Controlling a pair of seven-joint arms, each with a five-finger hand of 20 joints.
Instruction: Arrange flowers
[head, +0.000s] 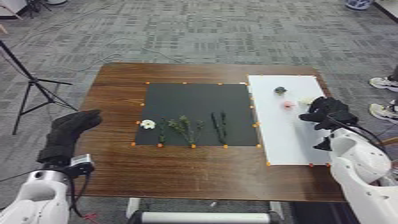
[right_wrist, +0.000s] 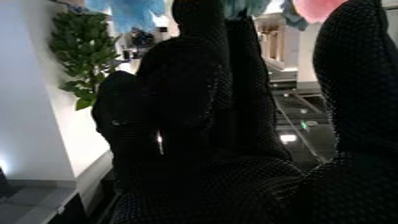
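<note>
Pink flower and dark flower lie on the white sheet in the head view; white flower and green sprigs on the black mat. The right hand is at the sheet's right edge, the left hand beside the table, fingers relaxed.

The right wrist view shows the right hand with fingers curled, thumb apart, plus light-blue fluff, pink fluff and a leafy plant.

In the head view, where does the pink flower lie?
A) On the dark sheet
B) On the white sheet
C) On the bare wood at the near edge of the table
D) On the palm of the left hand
B: the pink flower lies on the white sheet, to the left of the right hand in the head view.
</note>
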